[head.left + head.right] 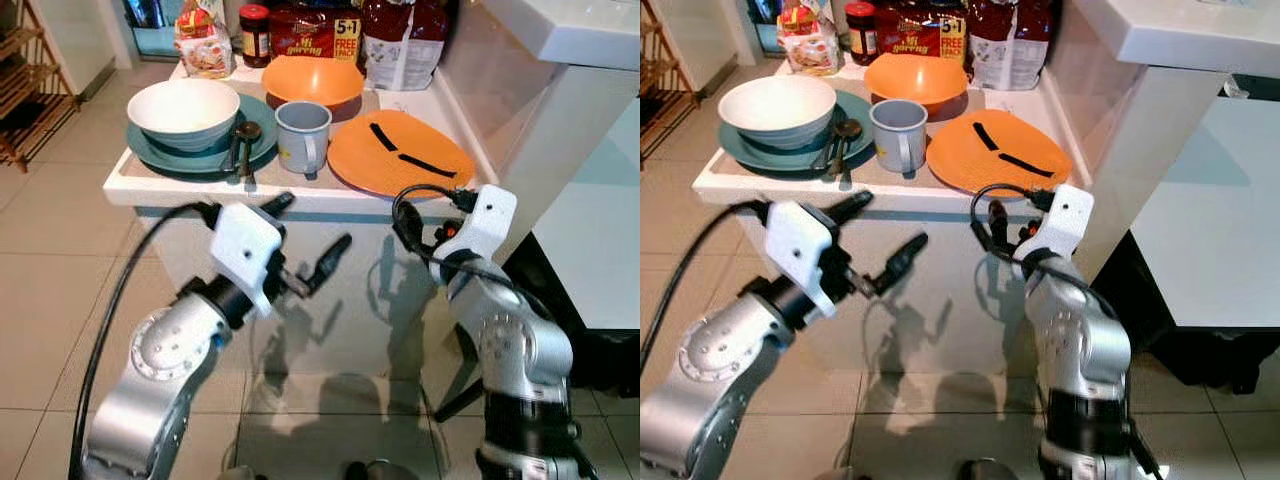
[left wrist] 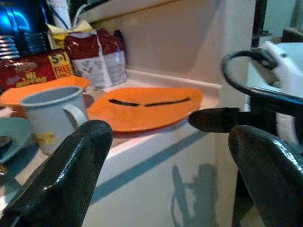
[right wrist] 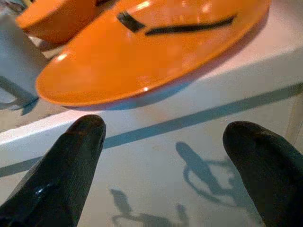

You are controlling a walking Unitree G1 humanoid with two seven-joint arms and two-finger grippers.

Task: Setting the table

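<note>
An orange plate (image 1: 400, 150) with two black strips on it lies at the front right of a low white counter (image 1: 180, 188). Left of it stands a grey mug (image 1: 302, 135), then a white bowl (image 1: 183, 110) on a teal plate (image 1: 150, 152), with a spoon (image 1: 245, 140) resting on that plate's rim. An orange bowl (image 1: 312, 80) sits behind the mug. My left gripper (image 1: 308, 232) hangs open in front of the counter, above the level of its top. My right gripper (image 3: 163, 142) is open too, just below the orange plate (image 3: 142, 52), and holds nothing.
Food packets (image 1: 400, 40), a noodle pack (image 1: 315, 30) and a jar (image 1: 254, 35) line the back of the counter. A white wall ledge (image 1: 570, 30) rises on the right. A wooden rack (image 1: 25, 90) stands on the tiled floor at far left.
</note>
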